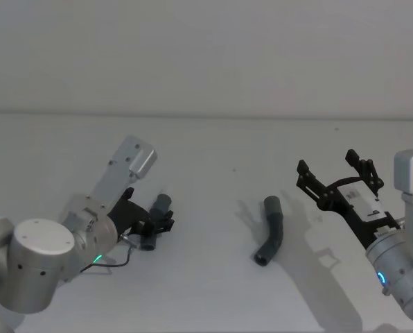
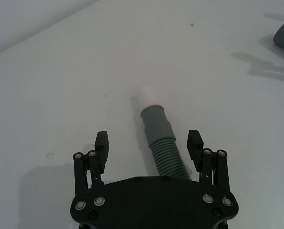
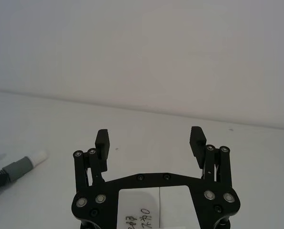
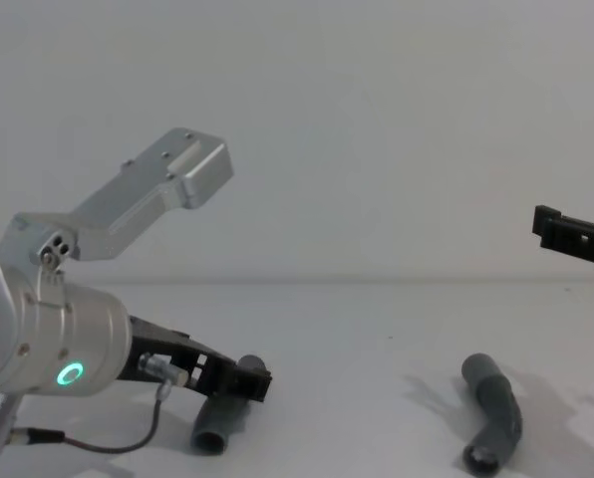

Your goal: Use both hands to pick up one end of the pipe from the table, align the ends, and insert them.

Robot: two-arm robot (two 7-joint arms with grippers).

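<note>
The left end effector (image 2: 148,139), lower left of the head view, is spread wide and straddles one pipe piece (image 2: 157,125) without clamping it. The right end effector (image 3: 149,135) is fully open and empty. Two pipe pieces in total; the second pipe piece (image 1: 274,232) lies centre-right on the surface (image 1: 206,152).

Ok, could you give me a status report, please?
Left pincer open, straddling white-tipped pipe piece on the table. Right pincer open, raised, clear of second pipe piece. No obstruction.

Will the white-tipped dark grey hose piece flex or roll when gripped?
The dark grey hose piece probably flexes at its ribbed middle, where the open left gripper straddles it. Round, on a flat white table, it may roll if nudged.
</note>
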